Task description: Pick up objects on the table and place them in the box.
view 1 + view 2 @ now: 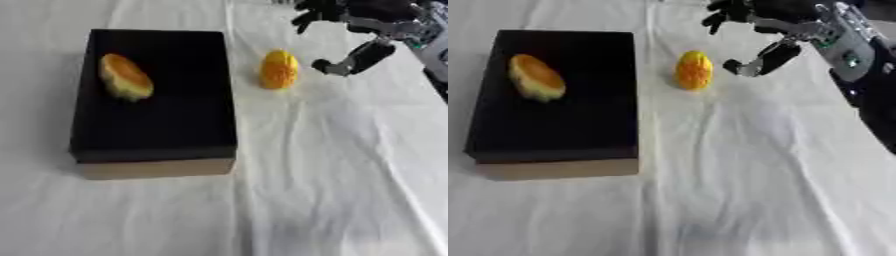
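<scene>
A black box (157,125) with tan sides lies at the left of the white table. An orange-yellow oval object (125,76) rests in the box near its back left. A second yellow-orange object (279,69) stands on the cloth just right of the box's far corner. My right hand (765,30) comes in from the upper right and hovers above and to the right of that object. Its fingers are spread and its thumb (756,62) points down toward the object without touching it. It holds nothing. My left hand shows in neither view.
A white wrinkled cloth (332,175) covers the table. My right forearm (850,50), silver and black, runs along the right edge.
</scene>
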### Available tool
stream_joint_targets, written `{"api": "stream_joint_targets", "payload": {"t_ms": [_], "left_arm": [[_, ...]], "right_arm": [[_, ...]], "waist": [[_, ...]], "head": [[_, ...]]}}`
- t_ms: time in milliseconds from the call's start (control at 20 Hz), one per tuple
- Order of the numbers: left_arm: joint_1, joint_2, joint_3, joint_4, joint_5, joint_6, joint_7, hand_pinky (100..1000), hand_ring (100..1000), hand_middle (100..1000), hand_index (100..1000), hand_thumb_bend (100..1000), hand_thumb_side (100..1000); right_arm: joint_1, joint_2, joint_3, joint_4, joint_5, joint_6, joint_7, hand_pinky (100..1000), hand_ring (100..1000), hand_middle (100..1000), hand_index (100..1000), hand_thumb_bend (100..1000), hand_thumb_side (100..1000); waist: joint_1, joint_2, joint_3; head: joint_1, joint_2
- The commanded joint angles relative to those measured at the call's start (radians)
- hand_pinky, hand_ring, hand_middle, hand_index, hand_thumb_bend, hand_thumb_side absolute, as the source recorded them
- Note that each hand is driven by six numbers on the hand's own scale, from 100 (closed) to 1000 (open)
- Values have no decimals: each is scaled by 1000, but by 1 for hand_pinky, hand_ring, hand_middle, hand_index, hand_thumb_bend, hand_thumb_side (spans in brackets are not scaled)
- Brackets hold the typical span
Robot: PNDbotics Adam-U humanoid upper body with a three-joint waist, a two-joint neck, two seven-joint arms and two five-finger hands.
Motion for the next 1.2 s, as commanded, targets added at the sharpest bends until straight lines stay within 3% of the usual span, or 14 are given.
{"api": "stream_joint_targets", "payload": {"t_ms": [50, 300, 850, 1100, 1200], "left_arm": [[-15, 15, 4, -16, 5, 0, -2, 860, 905, 787, 882, 165, 505], [-24, 13, 5, -16, 7, -2, -4, 861, 906, 786, 882, 161, 511], [-32, 1, 9, -16, 12, 1, -11, 861, 909, 783, 882, 152, 524], [-37, -4, 10, -16, 14, 4, -12, 862, 911, 782, 882, 150, 529], [-37, -5, 9, -16, 15, 4, -14, 862, 911, 781, 882, 148, 529]], "right_arm": [[-23, -14, -8, 11, 29, -5, 7, 961, 1000, 762, 958, 277, 390], [-32, 1, -25, 46, 88, 8, -34, 962, 1000, 784, 960, 307, 397], [-30, 22, -12, 63, 156, -6, -56, 959, 1000, 761, 949, 252, 464], [-28, 34, -1, 69, 129, -10, -30, 961, 1000, 686, 915, 135, 466], [-30, 37, 4, 65, 102, -13, -9, 962, 1000, 648, 896, 109, 428]], "waist": [[3, -18, 5], [-9, -6, 22], [-19, 14, 29], [-22, 18, 32], [-23, 20, 32]], "head": [[-9, 1], [-17, -6], [-17, -12], [-14, -9], [-12, -6]]}}
